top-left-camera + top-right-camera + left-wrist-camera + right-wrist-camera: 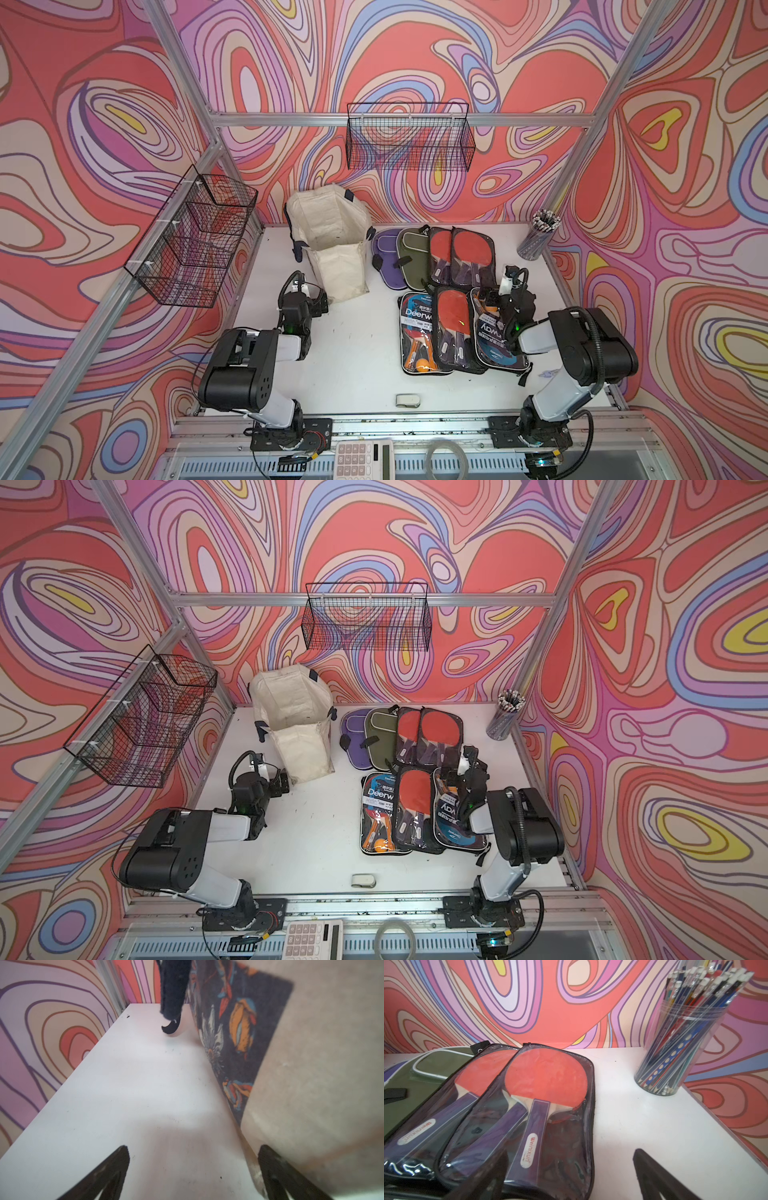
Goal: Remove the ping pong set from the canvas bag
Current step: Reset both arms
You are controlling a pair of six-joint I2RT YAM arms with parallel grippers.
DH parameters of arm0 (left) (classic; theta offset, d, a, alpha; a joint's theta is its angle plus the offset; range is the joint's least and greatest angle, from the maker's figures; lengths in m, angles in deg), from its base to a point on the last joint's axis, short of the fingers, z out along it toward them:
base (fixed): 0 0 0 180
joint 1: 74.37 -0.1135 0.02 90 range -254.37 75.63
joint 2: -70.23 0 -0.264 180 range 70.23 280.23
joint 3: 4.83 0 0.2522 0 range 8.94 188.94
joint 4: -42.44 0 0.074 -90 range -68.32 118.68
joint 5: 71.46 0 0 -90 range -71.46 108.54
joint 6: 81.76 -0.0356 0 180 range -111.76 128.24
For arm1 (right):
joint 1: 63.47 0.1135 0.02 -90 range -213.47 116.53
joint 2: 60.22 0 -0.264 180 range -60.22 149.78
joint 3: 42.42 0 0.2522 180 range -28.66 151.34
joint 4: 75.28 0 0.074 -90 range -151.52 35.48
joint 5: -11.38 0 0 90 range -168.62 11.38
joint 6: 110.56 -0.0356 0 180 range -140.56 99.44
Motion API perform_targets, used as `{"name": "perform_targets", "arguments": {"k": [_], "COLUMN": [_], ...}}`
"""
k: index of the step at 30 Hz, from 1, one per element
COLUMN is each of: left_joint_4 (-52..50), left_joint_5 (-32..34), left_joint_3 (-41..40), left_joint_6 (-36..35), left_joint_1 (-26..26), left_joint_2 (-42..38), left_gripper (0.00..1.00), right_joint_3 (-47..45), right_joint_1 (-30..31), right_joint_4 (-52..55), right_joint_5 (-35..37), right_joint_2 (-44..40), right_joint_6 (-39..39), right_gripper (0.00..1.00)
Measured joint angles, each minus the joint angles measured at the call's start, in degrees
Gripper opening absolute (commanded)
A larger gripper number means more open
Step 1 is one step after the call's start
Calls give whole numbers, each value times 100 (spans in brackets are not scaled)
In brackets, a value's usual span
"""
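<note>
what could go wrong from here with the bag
1. The canvas bag stands unsupported. The open left gripper sits by its lower corner, so a nudge could tip it or fold it shut.
2. The open right gripper hangs low over the laid-out paddle sets. Swinging toward the bag might drag one.
3. No set shows inside the bag from above, so a reach in may pinch only fabric.

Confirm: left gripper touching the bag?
Cannot tell. Left wrist view: one finger overlaps the blurred bag, no gap or contact plain. In a top view the left gripper sits beside it.
</note>
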State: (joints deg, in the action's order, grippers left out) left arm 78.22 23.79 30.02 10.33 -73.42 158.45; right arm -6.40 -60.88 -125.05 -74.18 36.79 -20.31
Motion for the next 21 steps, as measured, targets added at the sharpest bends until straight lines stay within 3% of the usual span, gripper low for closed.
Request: {"name": "perform_targets", "arguments": {"k": [6,21], "left_joint_4": [-31,-48], "left_joint_5": [-546,-678], "left_joint_3": [7,15], "left_joint_6": [-57,-52], "left_joint_1": [-133,-144], "left_joint_2": [0,0], "left_gripper": [100,100], "right_joint_3": [2,2], "right_joint_1": [-28,-37], "right_joint_4": [13,13], "right_joint_5": [-13,22], "right_joint_2": [28,31], "right_joint_6": [-94,-125], "right_gripper": [98,98]}}
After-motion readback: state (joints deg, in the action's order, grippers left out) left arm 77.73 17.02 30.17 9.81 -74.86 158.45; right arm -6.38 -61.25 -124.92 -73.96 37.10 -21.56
